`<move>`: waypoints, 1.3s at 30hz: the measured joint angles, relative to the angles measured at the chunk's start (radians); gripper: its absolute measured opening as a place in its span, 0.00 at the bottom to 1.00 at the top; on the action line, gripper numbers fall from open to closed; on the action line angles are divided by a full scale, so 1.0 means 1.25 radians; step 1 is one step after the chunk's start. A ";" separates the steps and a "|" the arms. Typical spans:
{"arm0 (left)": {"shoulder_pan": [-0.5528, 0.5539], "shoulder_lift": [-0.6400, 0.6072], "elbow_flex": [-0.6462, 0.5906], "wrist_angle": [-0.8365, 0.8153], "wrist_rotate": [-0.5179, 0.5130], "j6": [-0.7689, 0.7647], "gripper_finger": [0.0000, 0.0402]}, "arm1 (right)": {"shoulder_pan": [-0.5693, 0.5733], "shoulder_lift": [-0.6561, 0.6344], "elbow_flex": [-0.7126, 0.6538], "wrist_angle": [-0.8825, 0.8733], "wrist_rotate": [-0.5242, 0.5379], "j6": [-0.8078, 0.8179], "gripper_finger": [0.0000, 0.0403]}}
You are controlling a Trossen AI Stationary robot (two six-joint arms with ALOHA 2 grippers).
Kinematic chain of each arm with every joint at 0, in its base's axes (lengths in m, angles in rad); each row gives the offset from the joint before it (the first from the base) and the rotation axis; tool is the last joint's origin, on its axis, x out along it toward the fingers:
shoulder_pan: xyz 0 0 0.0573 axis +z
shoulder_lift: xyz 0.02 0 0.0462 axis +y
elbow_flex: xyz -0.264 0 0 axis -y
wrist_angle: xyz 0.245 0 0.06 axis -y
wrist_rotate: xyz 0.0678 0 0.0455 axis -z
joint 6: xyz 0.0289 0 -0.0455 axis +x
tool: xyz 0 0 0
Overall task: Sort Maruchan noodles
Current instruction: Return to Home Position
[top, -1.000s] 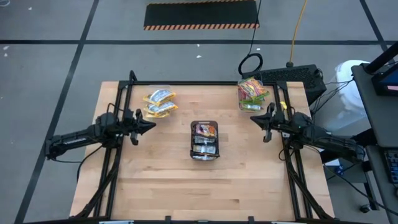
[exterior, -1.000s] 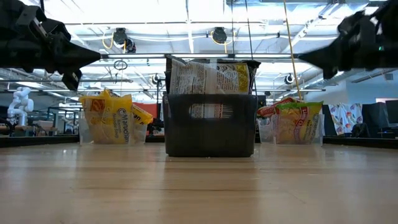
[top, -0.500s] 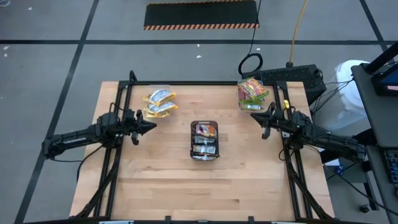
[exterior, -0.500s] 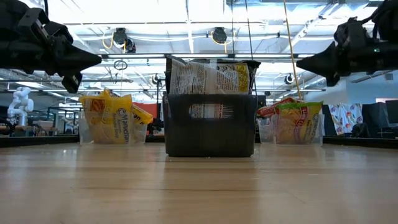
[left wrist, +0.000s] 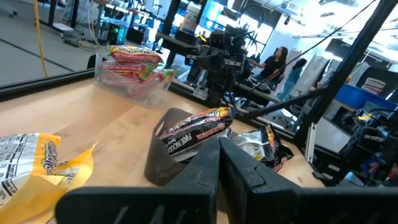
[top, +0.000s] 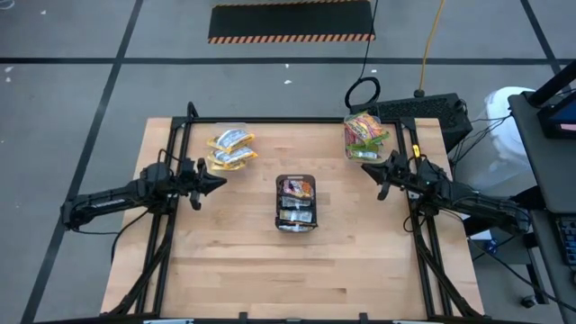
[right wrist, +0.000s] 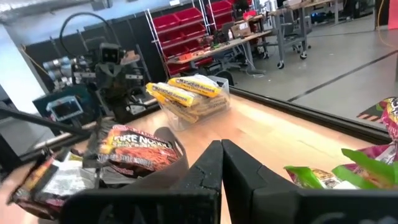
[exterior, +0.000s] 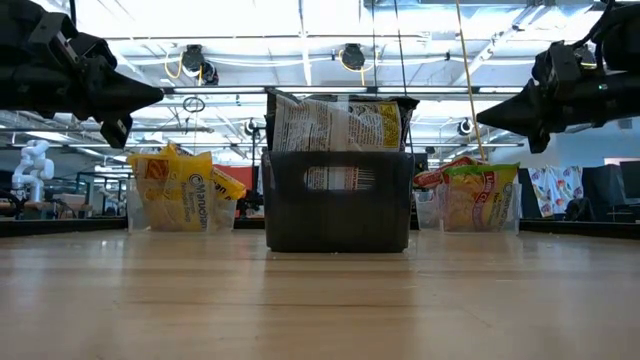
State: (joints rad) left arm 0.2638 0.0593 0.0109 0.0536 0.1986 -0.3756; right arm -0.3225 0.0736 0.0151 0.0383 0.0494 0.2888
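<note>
Desk: wooden desk (top: 243, 261), bare on the near side of the dark tray (exterior: 300, 215), with a workshop hall beyond it.
Tray: the dark tray sits mid-desk and holds the black and red Fire Noodle packets, stacked close together.
Risk: sorting looks finished, so only the return home seems left. A low inward swing could clip the dark tray or a tub and spill packets.
Left side: the left arm (top: 117, 198) hangs left of the dark tray; the left jaws are pressed together, holding nothing.
Right side: the right arm (top: 477, 205) hangs right of the dark tray; the right jaws are closed to a point, empty.
Beyond the tray, left: yellow packets (top: 232, 148) in the left clear tub (exterior: 135, 215).
Beyond the tray, right: green-edged packets (top: 364, 133) in the right clear tub (exterior: 428, 212).
</note>
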 joint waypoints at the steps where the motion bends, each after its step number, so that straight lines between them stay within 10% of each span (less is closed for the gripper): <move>1: 0.000 0.000 0.000 0.000 0.000 -0.002 0.02 | 0.000 0.000 0.000 0.000 0.000 -0.008 0.00; 39: 0.000 0.000 0.000 0.001 0.000 0.000 0.02 | 0.000 0.000 -0.001 -0.001 0.001 -0.011 0.00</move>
State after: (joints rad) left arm 0.2641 0.0593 0.0109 0.0554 0.1988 -0.3752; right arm -0.3225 0.0734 0.0143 0.0372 0.0502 0.2756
